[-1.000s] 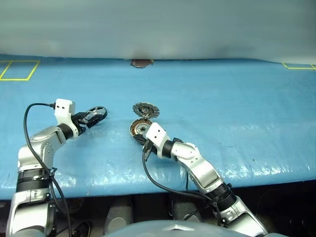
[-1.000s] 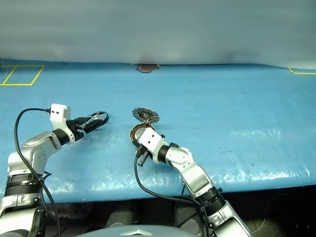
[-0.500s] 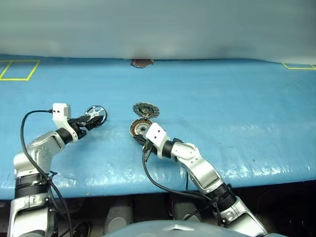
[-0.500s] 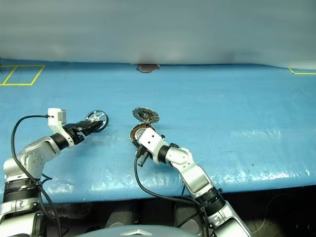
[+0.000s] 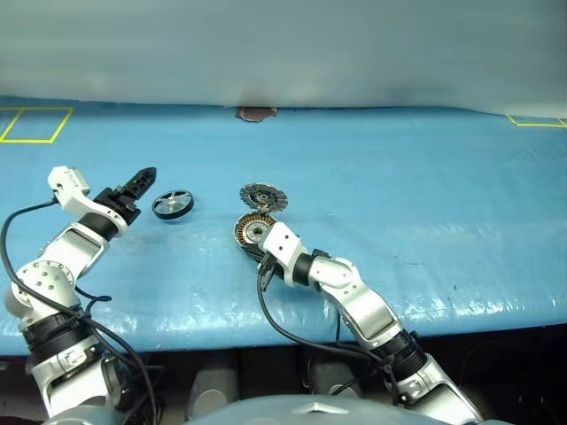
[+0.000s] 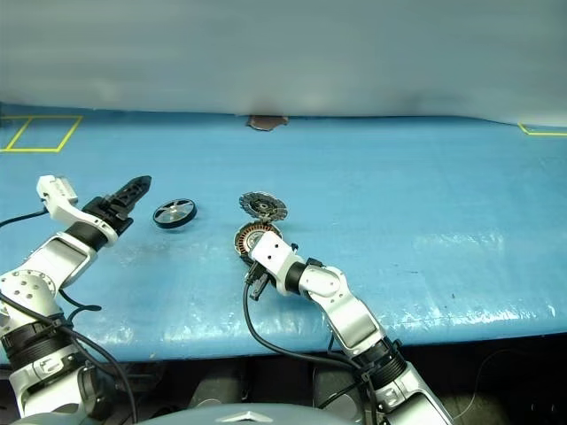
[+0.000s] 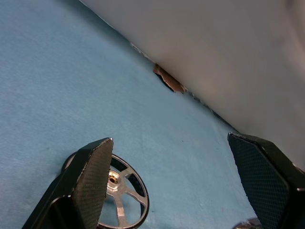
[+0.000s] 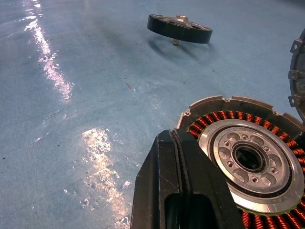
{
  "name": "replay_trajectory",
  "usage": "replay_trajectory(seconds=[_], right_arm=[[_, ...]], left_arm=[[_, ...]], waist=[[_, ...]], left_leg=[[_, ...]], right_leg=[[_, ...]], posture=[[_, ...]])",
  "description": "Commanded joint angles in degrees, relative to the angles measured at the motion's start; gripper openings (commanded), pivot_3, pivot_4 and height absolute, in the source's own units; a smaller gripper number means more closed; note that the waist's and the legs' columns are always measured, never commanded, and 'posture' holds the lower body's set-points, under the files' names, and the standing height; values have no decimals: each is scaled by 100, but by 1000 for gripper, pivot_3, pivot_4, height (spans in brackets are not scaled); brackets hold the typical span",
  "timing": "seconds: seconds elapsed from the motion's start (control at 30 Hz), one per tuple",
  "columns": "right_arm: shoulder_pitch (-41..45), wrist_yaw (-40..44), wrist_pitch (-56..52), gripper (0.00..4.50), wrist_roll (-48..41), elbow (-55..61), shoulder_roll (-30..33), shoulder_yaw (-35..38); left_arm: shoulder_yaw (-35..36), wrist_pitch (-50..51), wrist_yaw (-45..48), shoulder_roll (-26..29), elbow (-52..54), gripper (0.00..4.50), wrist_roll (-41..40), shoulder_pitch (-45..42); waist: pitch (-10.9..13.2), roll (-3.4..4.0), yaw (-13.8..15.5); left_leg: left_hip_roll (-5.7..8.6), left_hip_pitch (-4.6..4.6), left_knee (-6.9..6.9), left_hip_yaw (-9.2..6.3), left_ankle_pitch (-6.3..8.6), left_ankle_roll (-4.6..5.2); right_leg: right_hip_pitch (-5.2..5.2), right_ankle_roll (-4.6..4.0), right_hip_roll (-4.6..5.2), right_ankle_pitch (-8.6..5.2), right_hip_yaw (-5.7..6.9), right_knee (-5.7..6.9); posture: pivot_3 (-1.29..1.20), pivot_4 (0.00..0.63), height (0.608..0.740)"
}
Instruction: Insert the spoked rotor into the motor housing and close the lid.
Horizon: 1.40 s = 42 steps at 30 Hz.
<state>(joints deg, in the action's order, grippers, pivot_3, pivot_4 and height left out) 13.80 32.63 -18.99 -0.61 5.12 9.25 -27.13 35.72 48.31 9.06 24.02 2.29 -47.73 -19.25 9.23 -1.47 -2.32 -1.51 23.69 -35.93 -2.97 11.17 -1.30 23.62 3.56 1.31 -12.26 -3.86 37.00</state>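
The spoked rotor [image 5: 173, 204] rests tilted on its shaft on the blue mat, left of centre, with nothing holding it. My left gripper [image 5: 140, 177] hovers above and just left of it. Its fingers [image 7: 95, 176] stand wide open and empty, and the rotor [image 7: 121, 191] shows below them. The motor housing [image 5: 251, 229] shows its copper windings facing up, and the lid [image 5: 260, 196] lies open just behind it. My right gripper [image 8: 174, 138] is shut, with its tips at the near rim of the housing [image 8: 248, 157] and nothing between them.
A brown patch [image 5: 254, 112] marks the mat's far edge under the grey wall. Yellow tape squares sit at the far left [image 5: 35, 124] and far right [image 5: 536, 118]. The table's front edge runs close below my arms.
My left gripper has moved clear of the rotor, lifted and drawn back to the left. The rotor, tipped up half a second ago, now leans on its shaft. The right arm has not moved.
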Motion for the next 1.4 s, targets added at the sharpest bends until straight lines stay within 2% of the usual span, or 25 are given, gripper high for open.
replay_trajectory(seconds=[0.03, 0.17, 0.3, 0.4, 0.63, 0.77, 1.0, 1.4], right_arm=[[6, 48, 27, 0, -23, 224, -21, -5], [27, 60, 56, 0, -16, 175, -37, -12], [58, 59, 82, 0, -1, 119, -67, -11], [65, 11, 130, 0, 26, 93, -96, 2], [9, -185, 193, 0, 59, 135, -173, 52], [-3, -278, 174, 0, 65, 189, -148, 137], [-120, -227, -58, 0, 19, 521, 121, 227], [-199, -128, -432, 0, -32, 795, 361, 229]], left_arm=[[-1394, -1562, 1266, 974, 645, 4180, 1557, 333], [-2676, -2249, 2757, 2299, 53, 4180, 2569, -94], [-3677, -3282, 4122, 2881, -678, 4180, 3406, -982], [-4576, -4096, 4877, 3169, -1609, 4180, 4445, -1879], [-5805, -5277, 5706, 2899, -3774, 4180, 5996, -3544], [-6047, -5606, 6052, 2624, -4478, 4180, 6329, -4091], [-6181, -5983, 6418, 2406, -4570, 4180, 6677, -4196], [-6217, -6131, 6351, 2423, -4389, 4180, 7212, -3962]], waist=[[1, -4, -5], [3, -1, 41], [4, -2, 29], [5, 0, 20], [7, -3, -3], [10, -7, 5], [13, -6, -1], [13, -7, -1]], left_leg=[[0, 0, 6, 2, -1, -3], [2, 1, 12, 4, -1, -6], [1, 5, 10, 8, -1, -6], [0, 9, 20, 11, -1, -5], [-6, 19, 30, 6, 0, -2], [-5, 28, 24, 2, 1, -1], [-4, 42, 8, -4, 2, 1], [-5, 40, -7, -7, 2, 2]], right_leg=[[3, -6, 0, -2, -1, -2], [4, -12, 5, -6, 0, -7], [10, -10, 7, -6, 0, -9], [17, -11, 5, -7, 0, -10], [30, -14, -11, -14, -2, -4], [32, -9, -12, -16, -2, -4], [35, -4, -12, -12, -1, -2], [33, -3, -14, -12, -2, 13]], posture=[[0, 150, 740], [0, 150, 740], [0, 150, 740], [0, 150, 740], [0, 150, 740], [0, 150, 740], [0, 150, 740], [0, 150, 740]])
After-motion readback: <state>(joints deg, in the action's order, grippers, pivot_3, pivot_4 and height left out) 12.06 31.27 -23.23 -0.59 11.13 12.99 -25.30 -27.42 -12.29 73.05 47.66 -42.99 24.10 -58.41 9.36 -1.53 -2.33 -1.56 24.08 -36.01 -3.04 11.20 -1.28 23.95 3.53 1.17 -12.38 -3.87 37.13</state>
